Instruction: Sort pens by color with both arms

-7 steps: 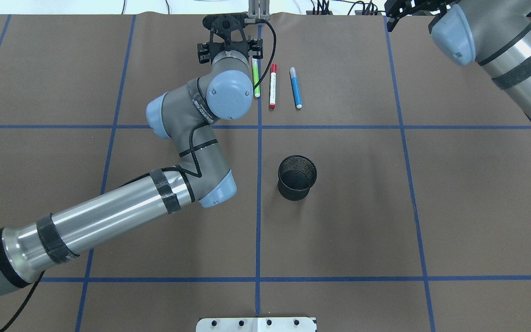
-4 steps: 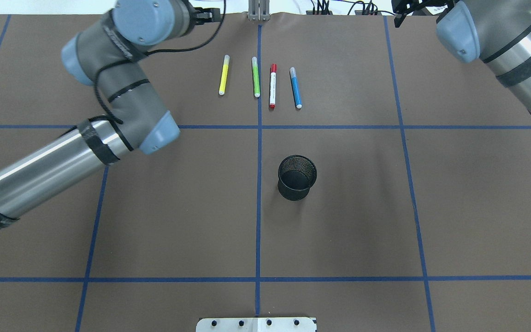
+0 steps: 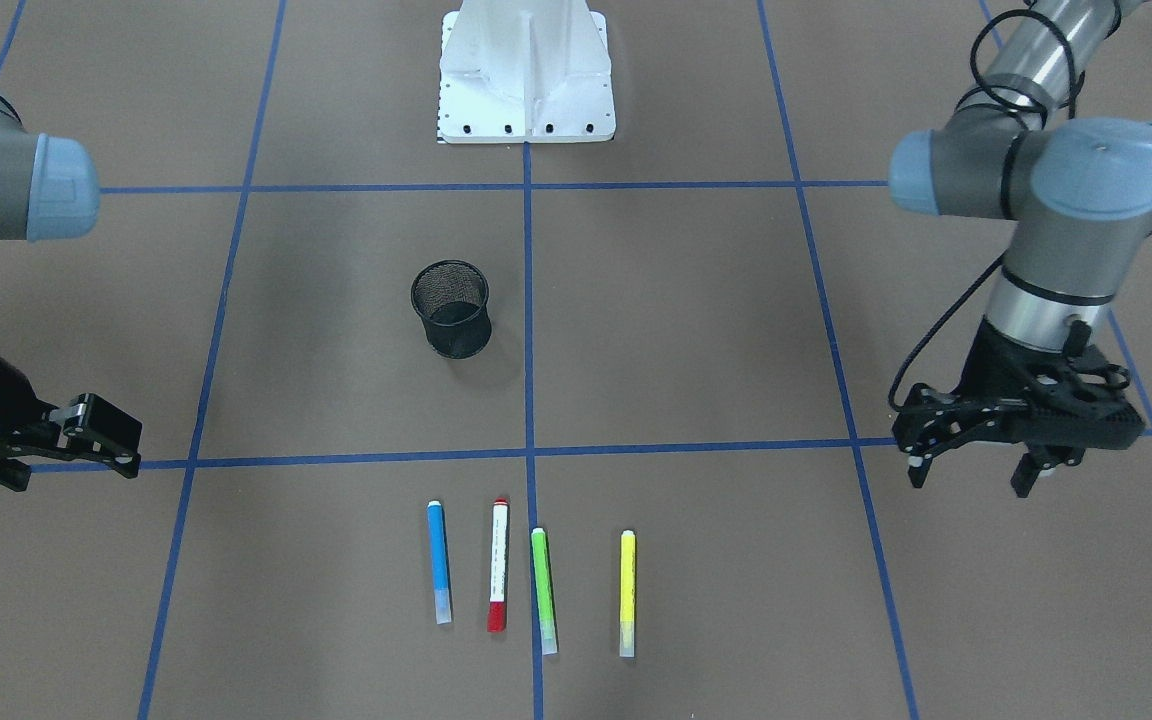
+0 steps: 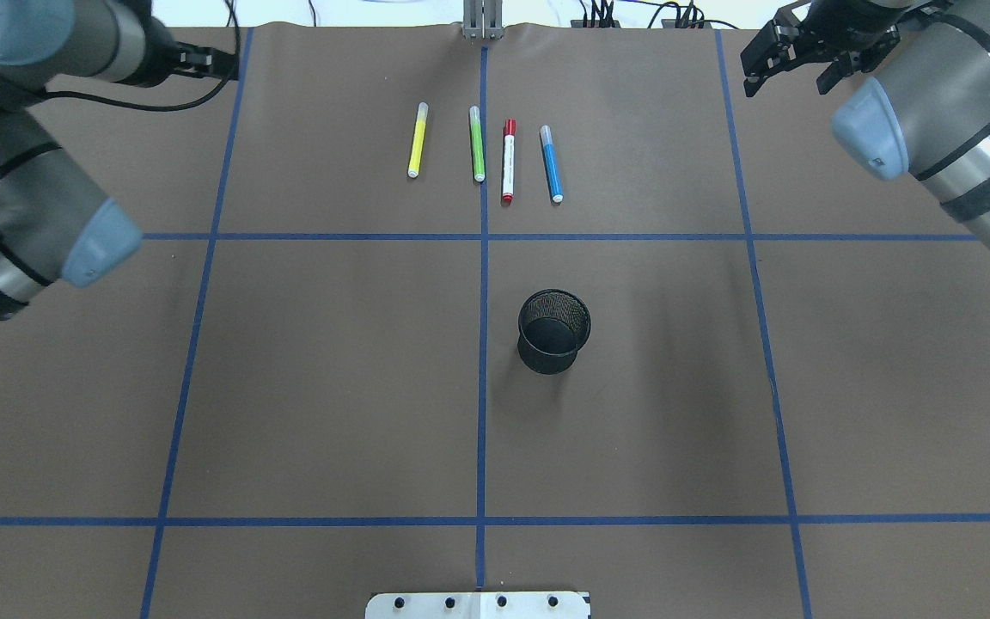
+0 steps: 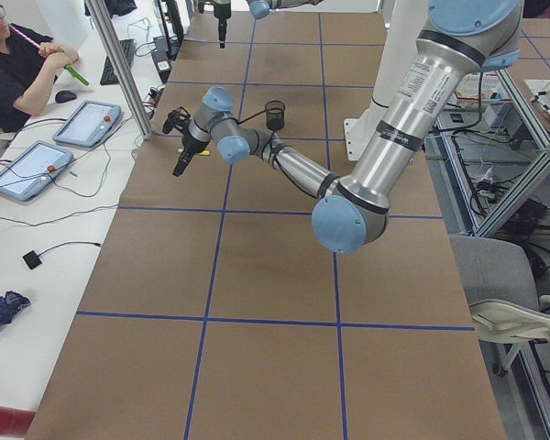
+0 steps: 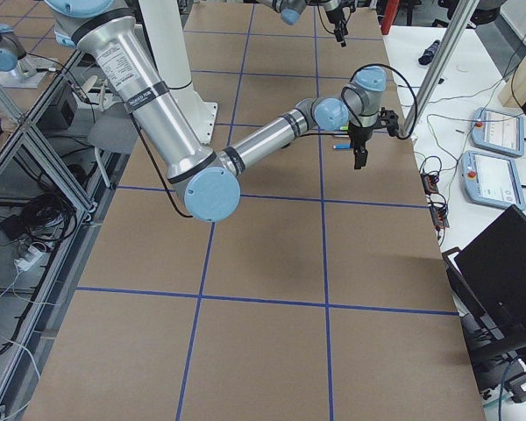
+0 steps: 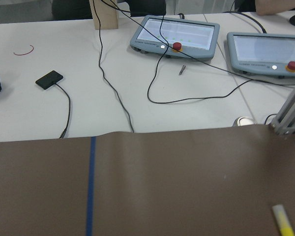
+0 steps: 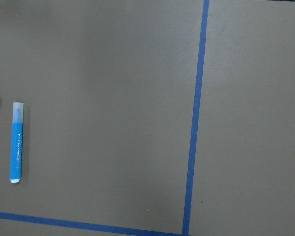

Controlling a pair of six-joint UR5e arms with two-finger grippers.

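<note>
My left arm (image 4: 31, 189) hung over the far left corner of the worktop (image 4: 332, 387), and my left jaws stood parted with nothing between them. My right arm (image 4: 959, 103) hung over the far right corner, and my right jaws were likewise spread and held nothing. Both sets of jaws were well apart from the pens.

All 4 pens lay flat in a row near the far edge of the worktop, roughly parallel, none touching another, their caps pointing towards that edge. From my left to my right they ran:
- The yellow pen (image 4: 416, 140) lay furthest left, with a wider gap to its neighbour than the other 3 had between them.
- The green pen (image 4: 477, 144) lay just beside the middle tape line (image 4: 482, 413), on its left.
- The white pen with the red cap (image 4: 509, 161) lay just to the right of that line.
- The blue pen (image 4: 551, 163) lay at the right end of the row.

My left wrist camera caught only the capped end of the yellow pen. My right wrist camera showed the whole blue pen on bare worktop.

The black mesh cup (image 4: 554, 331) stood upright near the middle of the worktop, just right of the middle line, nearer to me than the pens. The white pedestal base (image 3: 526, 75) sat at the near edge.
</note>
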